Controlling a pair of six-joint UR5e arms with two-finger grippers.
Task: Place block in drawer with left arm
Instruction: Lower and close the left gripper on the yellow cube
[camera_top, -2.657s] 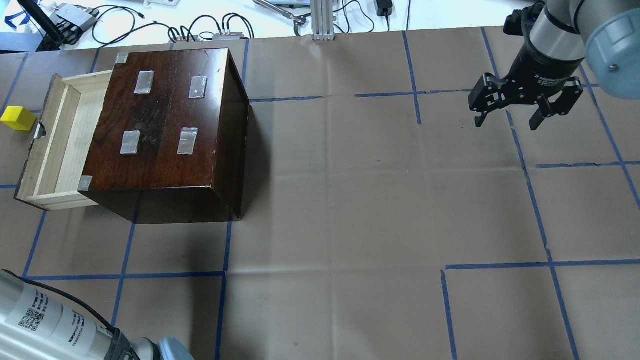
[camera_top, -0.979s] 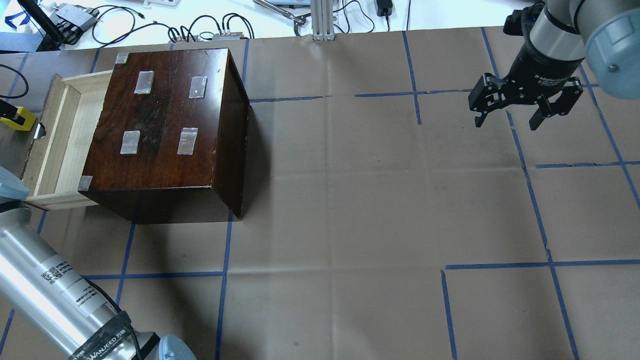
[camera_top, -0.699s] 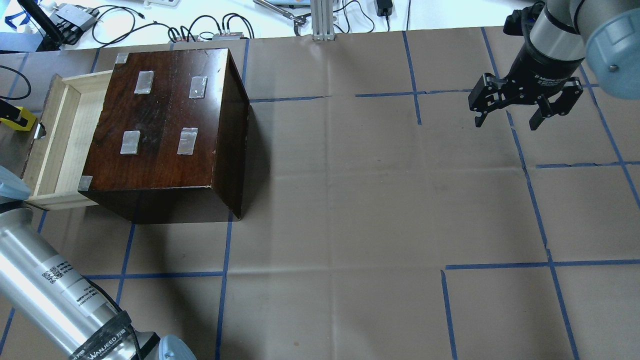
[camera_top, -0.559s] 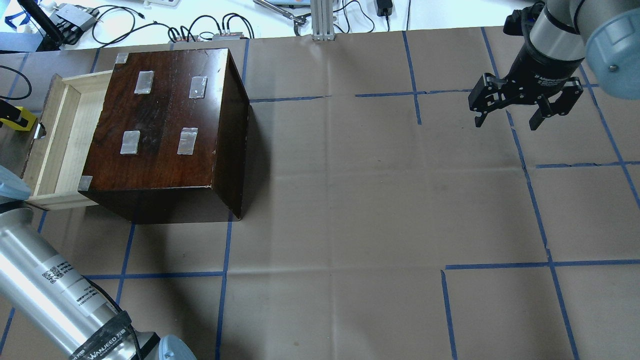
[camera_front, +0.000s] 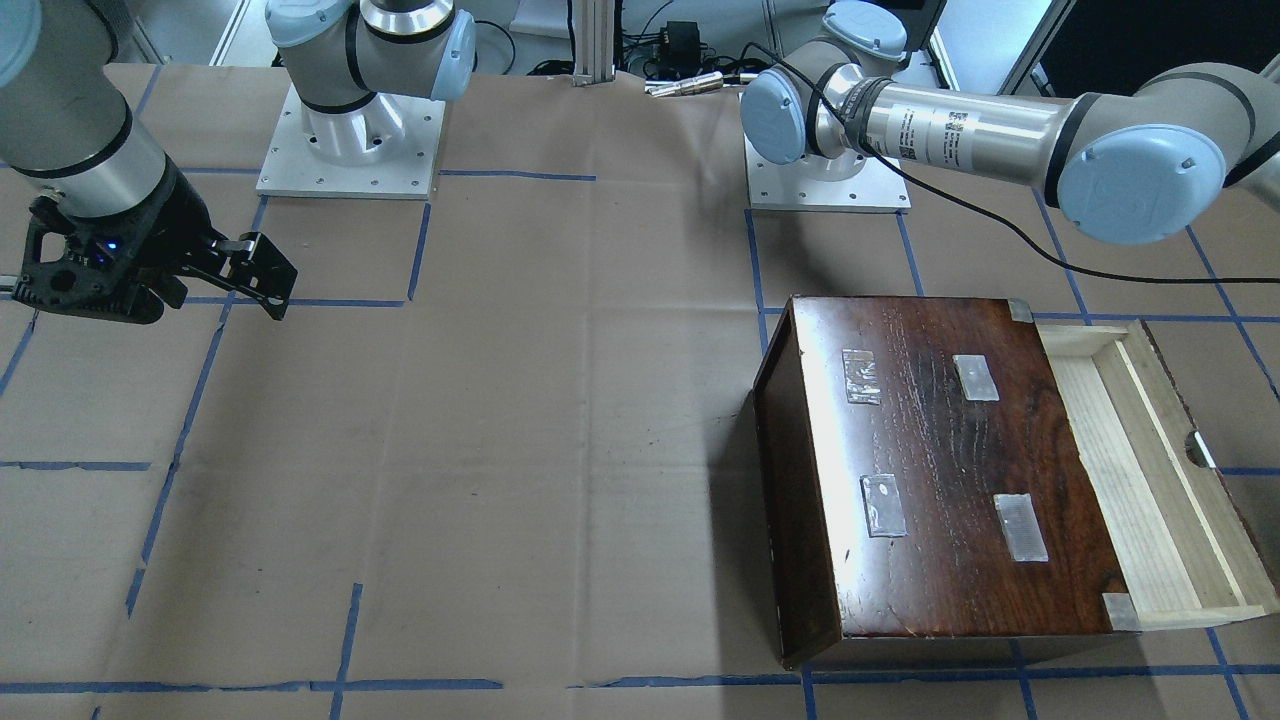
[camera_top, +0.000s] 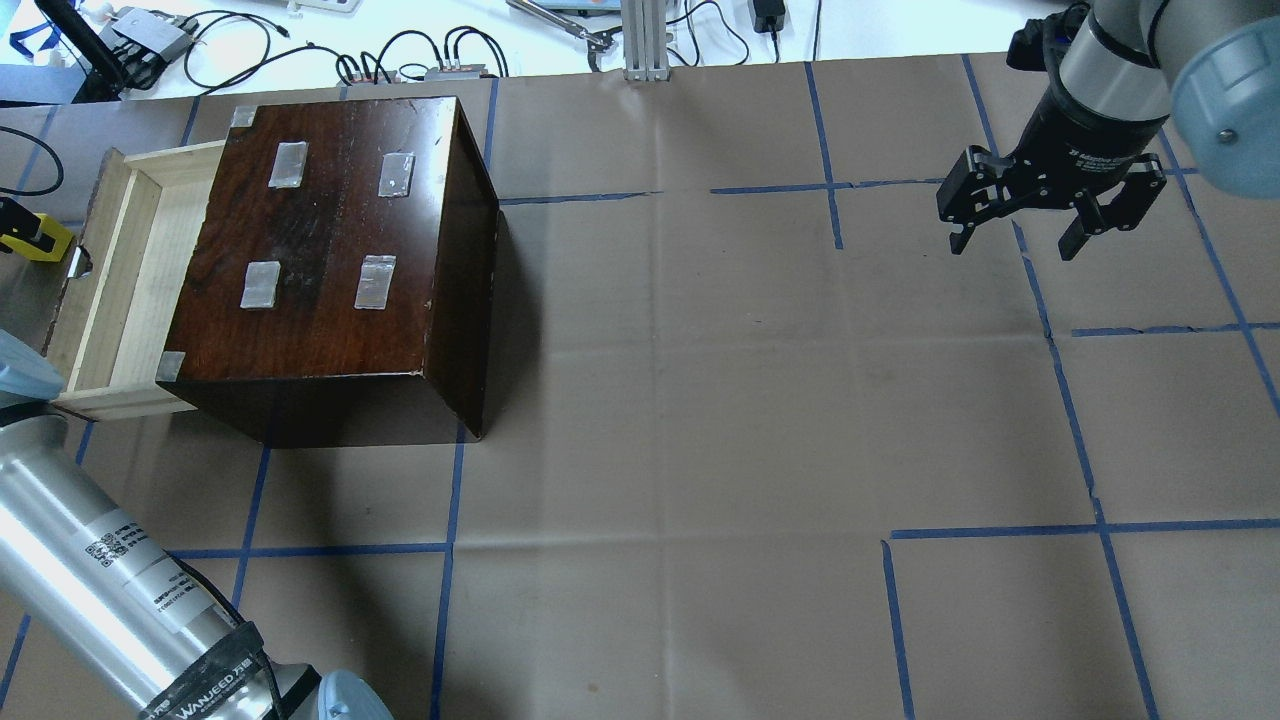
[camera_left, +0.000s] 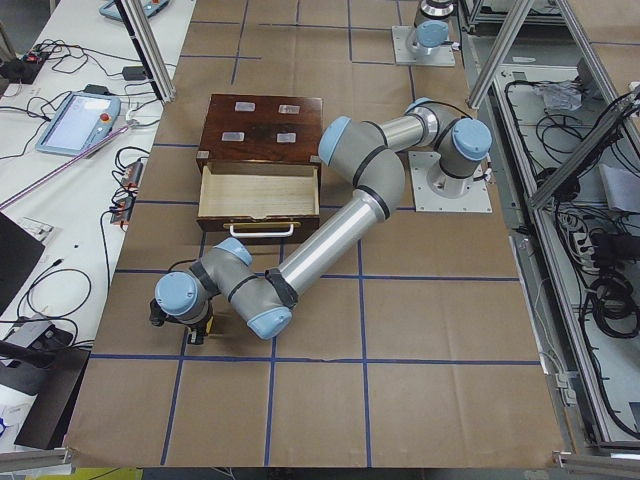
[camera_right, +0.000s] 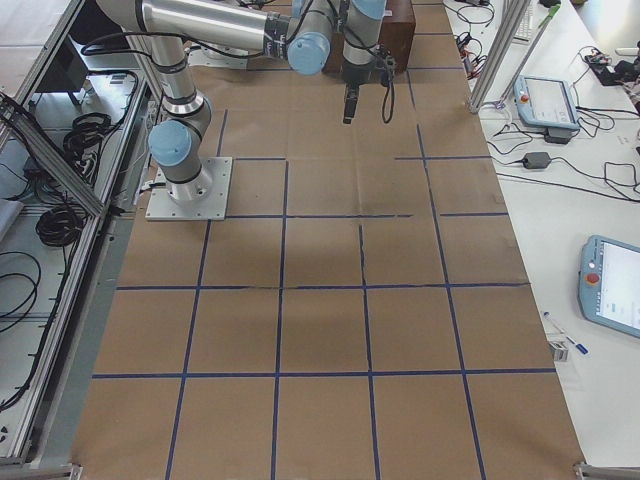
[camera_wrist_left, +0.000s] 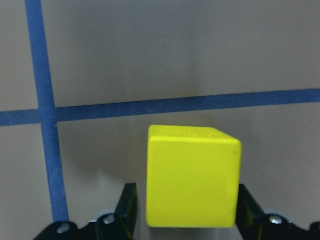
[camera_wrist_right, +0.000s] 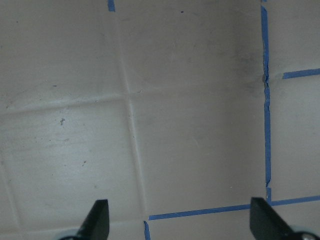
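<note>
The yellow block (camera_wrist_left: 192, 182) sits on the brown paper, left of the drawer front, at the left edge of the overhead view (camera_top: 48, 243). My left gripper (camera_wrist_left: 186, 212) is down over it, one finger on each side. It is open, with a thin gap showing at the left finger (camera_wrist_left: 128, 207). The drawer (camera_top: 120, 270) is pulled out of the dark cabinet (camera_top: 330, 230) and is empty. My right gripper (camera_top: 1015, 240) hangs open and empty above the paper at the far right.
The left arm's silver forearm (camera_top: 90, 570) crosses the lower left corner, beside the drawer's near end. Cables and devices (camera_top: 420, 55) lie past the table's far edge. Blue tape lines grid the brown paper (camera_top: 700, 400).
The left arm has swung in from the lower left and its gripper has come down over the block. Over the last second it has hardly moved. The right arm has not moved.
</note>
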